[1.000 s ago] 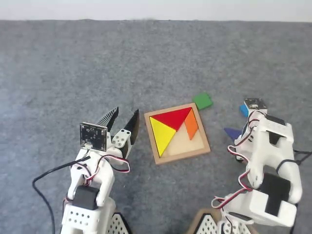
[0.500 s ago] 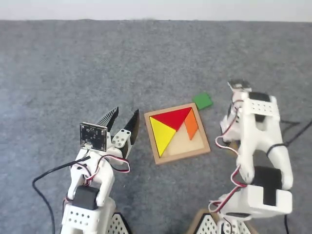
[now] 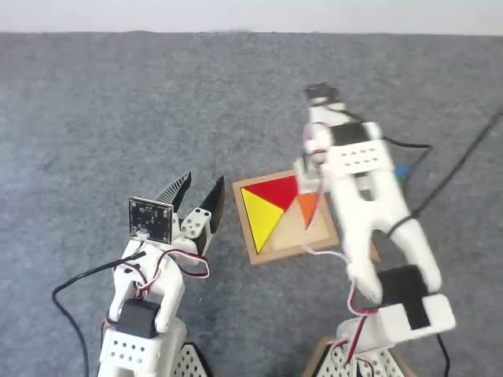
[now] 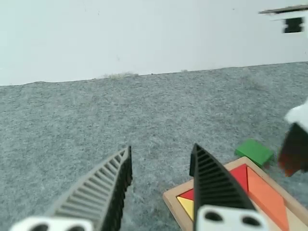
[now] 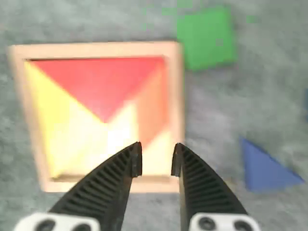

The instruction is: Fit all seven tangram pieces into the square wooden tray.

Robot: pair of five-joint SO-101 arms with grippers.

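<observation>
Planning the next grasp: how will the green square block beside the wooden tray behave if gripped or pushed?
The green square block looks rigid and flat-sided, so probably won't roll or tip. The fuzzy grey mat would likely make it drag, not slide.

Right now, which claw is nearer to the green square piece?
The right. The right claw hangs over the wooden tray, with the green square piece just past the tray's corner. The left claw sits off the tray's opposite side, farther away.

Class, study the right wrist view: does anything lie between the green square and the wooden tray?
Nothing visible does. The green square lies on the carpet right beside the wooden tray, at its corner.
</observation>
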